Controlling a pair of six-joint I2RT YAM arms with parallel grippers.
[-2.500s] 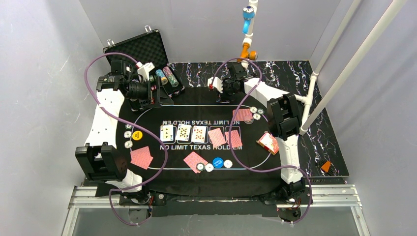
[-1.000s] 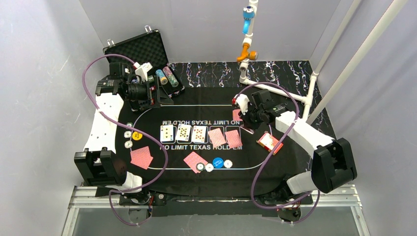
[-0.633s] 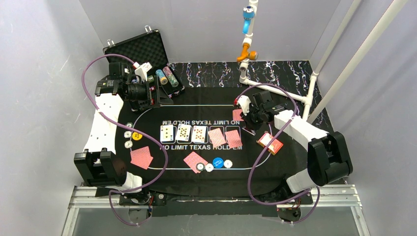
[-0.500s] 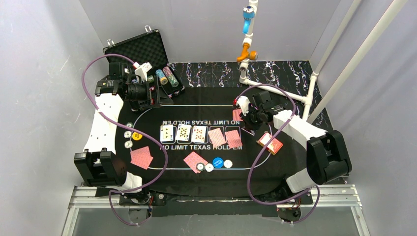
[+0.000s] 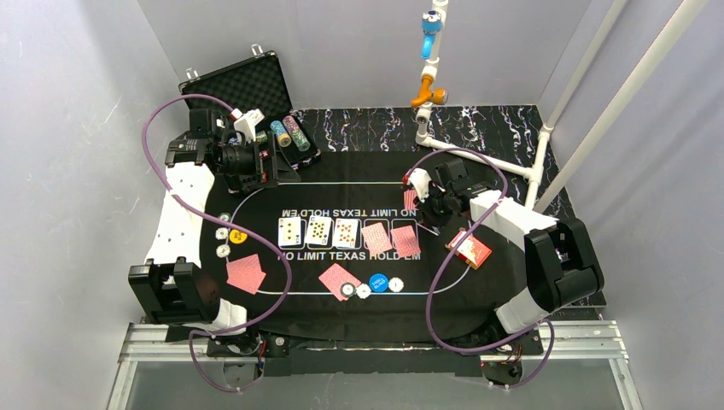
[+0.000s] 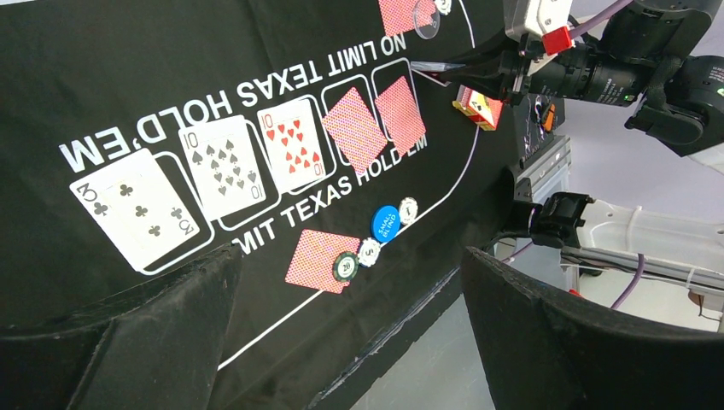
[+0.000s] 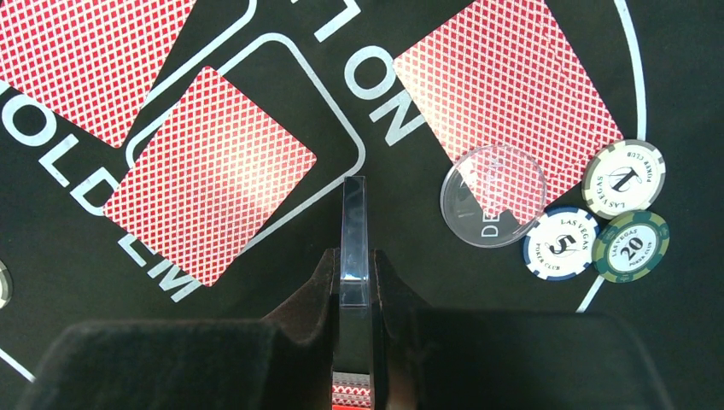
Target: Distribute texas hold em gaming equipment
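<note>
Swung in from the far edge, the right gripper [image 7: 354,256] was clamped on a narrow, glossy item [image 7: 353,222], edge-on, above the black printed mat [image 7: 478,282] beside a face-down red-backed card [image 7: 205,175]; left gripper [image 6: 354,265] gaped, empty. Likely dealing; next: lower, flatten, release.

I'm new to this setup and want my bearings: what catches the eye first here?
A row of five cards runs across the middle of the black mat: three face up, two face down. Near its right end, the right gripper is shut on a narrow, glossy item seen edge-on.
</note>
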